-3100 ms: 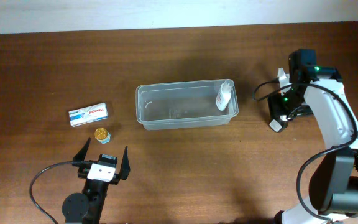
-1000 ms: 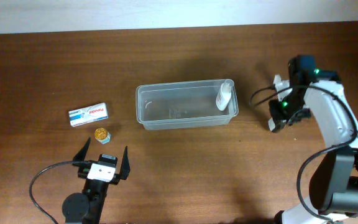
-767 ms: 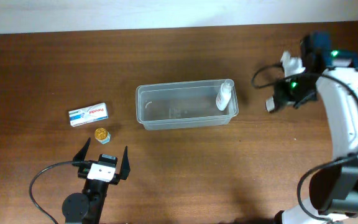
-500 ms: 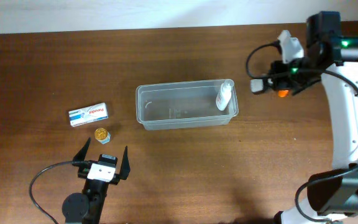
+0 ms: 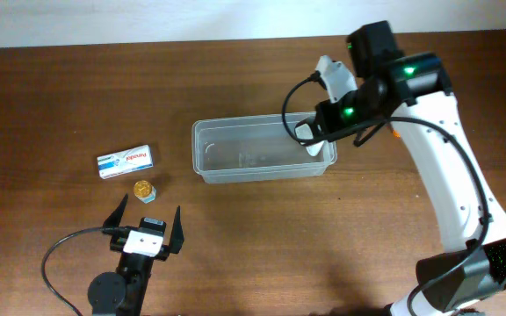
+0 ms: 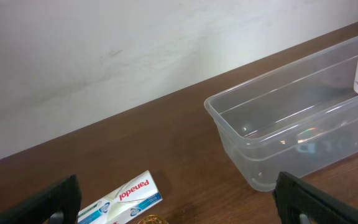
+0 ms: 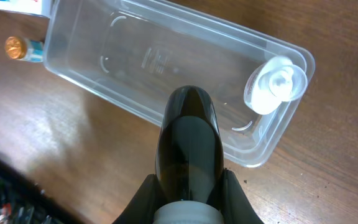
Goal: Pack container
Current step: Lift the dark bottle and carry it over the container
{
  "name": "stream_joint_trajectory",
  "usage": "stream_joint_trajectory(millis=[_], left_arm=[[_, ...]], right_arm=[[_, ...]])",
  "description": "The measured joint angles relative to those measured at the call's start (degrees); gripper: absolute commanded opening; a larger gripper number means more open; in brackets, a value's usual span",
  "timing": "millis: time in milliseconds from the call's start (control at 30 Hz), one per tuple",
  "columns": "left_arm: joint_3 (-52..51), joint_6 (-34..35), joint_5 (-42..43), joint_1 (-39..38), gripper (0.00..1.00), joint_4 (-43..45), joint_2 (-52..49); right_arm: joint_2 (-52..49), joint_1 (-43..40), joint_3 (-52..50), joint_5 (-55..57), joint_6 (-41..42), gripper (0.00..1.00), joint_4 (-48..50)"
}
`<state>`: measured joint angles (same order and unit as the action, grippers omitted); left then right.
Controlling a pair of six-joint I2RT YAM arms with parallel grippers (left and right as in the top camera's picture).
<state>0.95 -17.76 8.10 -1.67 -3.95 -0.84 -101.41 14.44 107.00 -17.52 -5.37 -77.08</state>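
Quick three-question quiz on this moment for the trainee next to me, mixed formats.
1. True or false: the left claw is open and holds nothing.
2. What is already inside the container? A) a white bottle B) a spoon C) nothing
3. Short answer: which claw grips the dark bottle over the container?

Key: 1 true. 2 A. 3 the right claw.
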Motion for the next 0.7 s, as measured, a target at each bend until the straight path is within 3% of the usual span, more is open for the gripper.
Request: stream_joint_trajectory(millis=[700], left_arm=[[0.0,0.0,0.0,0.0,0.99,0.0,0.0]], right_arm=[[-5.1,3.2,-11.7,11.9,12.1,0.14,9.9]])
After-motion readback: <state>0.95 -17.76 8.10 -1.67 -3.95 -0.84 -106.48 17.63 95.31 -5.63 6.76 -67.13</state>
